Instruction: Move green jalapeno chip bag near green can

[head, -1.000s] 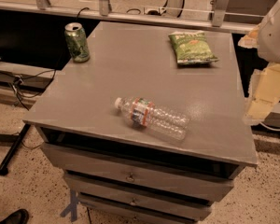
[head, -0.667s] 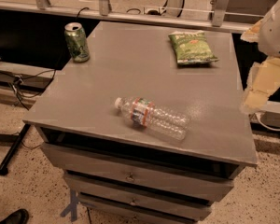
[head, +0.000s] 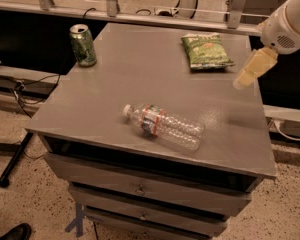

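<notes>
The green jalapeno chip bag [head: 206, 50] lies flat at the far right of the grey table top [head: 115, 84]. The green can [head: 83, 45] stands upright at the far left corner, well apart from the bag. My gripper [head: 244, 78] hangs on the white arm at the right, above the table's right edge, just to the right of the bag and slightly nearer than it. It holds nothing that I can see.
A clear plastic bottle [head: 162, 126] with a red and blue label lies on its side near the table's front middle. Drawers [head: 140, 189] sit under the top. A metal rail [head: 140, 16] runs behind the table. Cables lie on the floor at left.
My gripper has moved down and to the left, from beside the table's right edge to above it, closer to the chip bag. Bag, can and bottle have not moved.
</notes>
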Available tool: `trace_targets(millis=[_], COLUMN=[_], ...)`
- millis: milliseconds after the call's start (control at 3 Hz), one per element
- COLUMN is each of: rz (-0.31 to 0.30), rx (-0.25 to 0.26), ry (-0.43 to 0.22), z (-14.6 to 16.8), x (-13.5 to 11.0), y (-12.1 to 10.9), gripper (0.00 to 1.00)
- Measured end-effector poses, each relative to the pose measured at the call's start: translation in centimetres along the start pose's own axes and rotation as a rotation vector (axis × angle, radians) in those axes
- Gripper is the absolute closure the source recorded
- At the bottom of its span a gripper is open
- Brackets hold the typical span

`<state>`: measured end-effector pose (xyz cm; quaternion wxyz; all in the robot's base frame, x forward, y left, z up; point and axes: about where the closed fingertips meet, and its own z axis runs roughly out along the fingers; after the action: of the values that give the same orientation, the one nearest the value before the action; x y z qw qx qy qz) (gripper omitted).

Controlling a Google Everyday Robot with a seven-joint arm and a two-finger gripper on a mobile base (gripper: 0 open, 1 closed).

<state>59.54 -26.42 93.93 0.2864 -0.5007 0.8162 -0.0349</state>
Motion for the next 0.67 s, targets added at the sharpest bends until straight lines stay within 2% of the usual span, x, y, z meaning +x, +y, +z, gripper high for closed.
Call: trace_targets(millis=[333, 667], rz=[0.143, 0.287], rx=[0.051, 0.088], ry=[-0.079, -0.149], z=[5.6, 10.2], x=[-0.7, -1.2], y=[-4.6, -8.1], gripper=[0.0, 0.0])
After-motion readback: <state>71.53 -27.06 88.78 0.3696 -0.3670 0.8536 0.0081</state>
